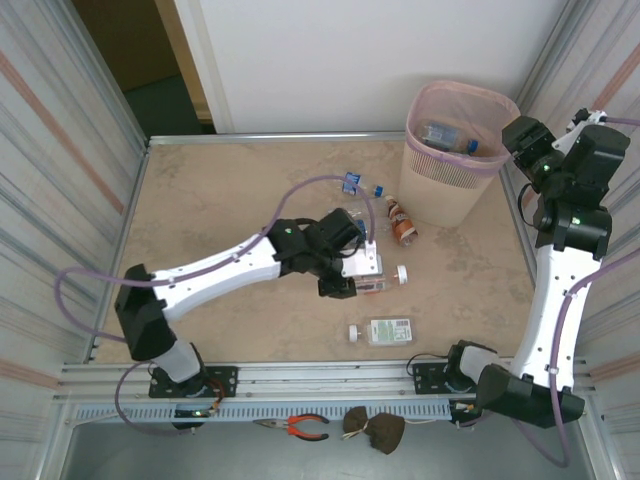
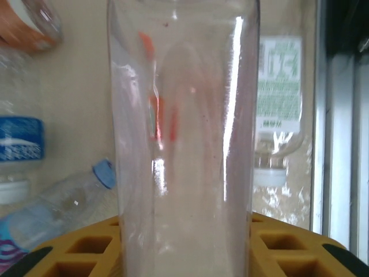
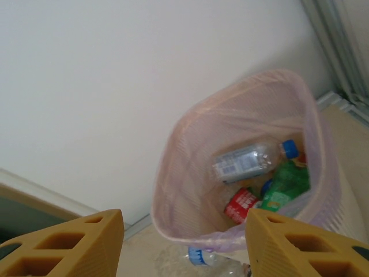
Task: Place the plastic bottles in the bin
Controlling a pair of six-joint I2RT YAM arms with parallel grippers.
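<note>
Partly done: plastic bottles (image 3: 245, 161) lie in the bin (image 1: 455, 160) at the tabletop's (image 1: 220, 200) far right corner, the right gripper (image 3: 184, 216) open and empty above it; the left gripper (image 1: 352, 283) clamps a clear bottle (image 2: 184, 138) mid-tabletop, a few loose bottles (image 1: 388, 331) left

Bin (image 1: 440, 190): coloured pale pink, patterned with vertical slats.
Inside it: a clear blue-capped bottle (image 3: 253, 160), a green bottle (image 3: 285, 184) and a red-labelled bottle (image 3: 242, 205) are seen.
Gripped bottle (image 2: 184, 138): seen as clear, streaked orange-red.
Bottle at 6 o'clock (image 1: 385, 331): labelled green-and-white, capped white.
Table (image 1: 220, 200): marbled beige.
</note>
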